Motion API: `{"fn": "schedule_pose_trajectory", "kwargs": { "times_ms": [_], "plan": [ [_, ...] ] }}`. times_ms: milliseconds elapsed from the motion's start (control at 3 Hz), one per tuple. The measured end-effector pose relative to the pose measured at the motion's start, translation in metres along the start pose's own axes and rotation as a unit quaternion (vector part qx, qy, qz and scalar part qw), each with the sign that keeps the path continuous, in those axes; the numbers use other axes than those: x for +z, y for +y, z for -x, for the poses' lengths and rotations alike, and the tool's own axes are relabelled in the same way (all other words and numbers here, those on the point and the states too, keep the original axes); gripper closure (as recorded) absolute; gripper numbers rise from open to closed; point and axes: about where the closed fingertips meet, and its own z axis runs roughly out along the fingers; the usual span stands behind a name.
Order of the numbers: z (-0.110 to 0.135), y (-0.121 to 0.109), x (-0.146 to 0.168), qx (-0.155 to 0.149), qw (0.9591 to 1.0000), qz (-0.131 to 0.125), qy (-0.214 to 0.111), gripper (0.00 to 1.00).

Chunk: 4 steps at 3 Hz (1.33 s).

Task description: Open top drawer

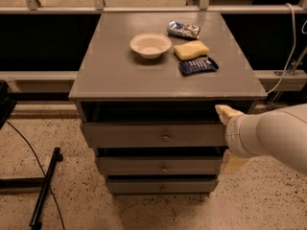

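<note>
The top drawer is the widest grey front of the cabinet, with a small round metal knob at its middle. It sits pushed in under a dark gap below the tabletop. Two narrower drawer fronts lie below it. My gripper is at the right end of the top drawer front, on a thick white arm that comes in from the right. Its cream fingers stand apart, one above and one below, and hold nothing. The gripper is well to the right of the knob.
On the tabletop are a white bowl, a yellow sponge, a dark blue packet and a silver-blue packet. A black stand and cable lie on the speckled floor at left. A metal rail runs behind.
</note>
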Motion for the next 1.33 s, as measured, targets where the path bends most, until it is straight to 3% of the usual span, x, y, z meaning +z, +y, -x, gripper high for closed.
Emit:
{"fn": "schedule_pose_trajectory", "kwargs": {
  "times_ms": [333, 667, 1000, 1333],
  "plan": [
    [0.0, 0.0, 0.0, 0.001, 1.0, 0.0, 0.0, 0.0],
    [-0.005, -0.003, 0.003, 0.006, 0.9998, 0.016, -0.014, 0.0],
    [-0.009, 0.004, 0.005, 0.018, 0.9965, 0.058, -0.057, 0.0],
    [-0.005, 0.017, 0.001, -0.018, 0.9928, 0.089, -0.078, 0.0]
  ]
}}
